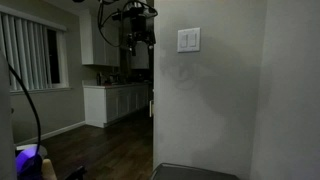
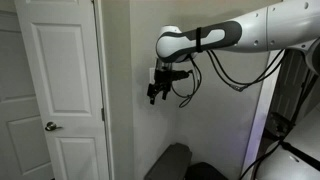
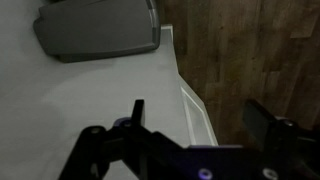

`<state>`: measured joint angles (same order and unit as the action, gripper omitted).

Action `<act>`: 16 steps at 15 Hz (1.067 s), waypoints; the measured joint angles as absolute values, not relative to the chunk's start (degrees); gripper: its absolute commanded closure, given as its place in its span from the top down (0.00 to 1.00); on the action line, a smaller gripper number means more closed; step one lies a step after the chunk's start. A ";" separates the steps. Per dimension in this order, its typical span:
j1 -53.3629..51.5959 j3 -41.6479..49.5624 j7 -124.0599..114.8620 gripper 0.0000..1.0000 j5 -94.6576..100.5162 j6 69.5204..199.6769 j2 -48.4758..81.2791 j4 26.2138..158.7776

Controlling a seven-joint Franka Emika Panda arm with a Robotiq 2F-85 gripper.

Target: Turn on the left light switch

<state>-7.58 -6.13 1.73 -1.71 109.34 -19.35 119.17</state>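
The white two-rocker wall plate is on the grey wall in an exterior view; the left light switch is its left-hand narrow rocker. My gripper hangs to the left of the plate, near the wall's corner and apart from it. From the side it points down close to the wall, with the plate a small white edge just above it. In the wrist view the gripper is open and empty, looking down the wall; the switch does not show there.
A grey lidded bin stands at the foot of the wall, also in both exterior views. A white door is beside the wall. Kitchen cabinets and wooden floor lie beyond the corner. Cables hang from the arm.
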 measured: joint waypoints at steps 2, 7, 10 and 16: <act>-7.59 -6.13 1.73 1.00 -1.71 109.34 -19.35 119.17; -7.58 -6.12 1.73 1.00 -1.71 109.34 -19.35 119.17; -7.58 -6.13 1.73 0.70 -1.71 109.34 -19.35 119.17; -7.50 -6.58 1.54 0.29 -0.36 113.28 -17.52 118.23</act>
<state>-7.50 -6.58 1.54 -0.36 113.28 -17.52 118.23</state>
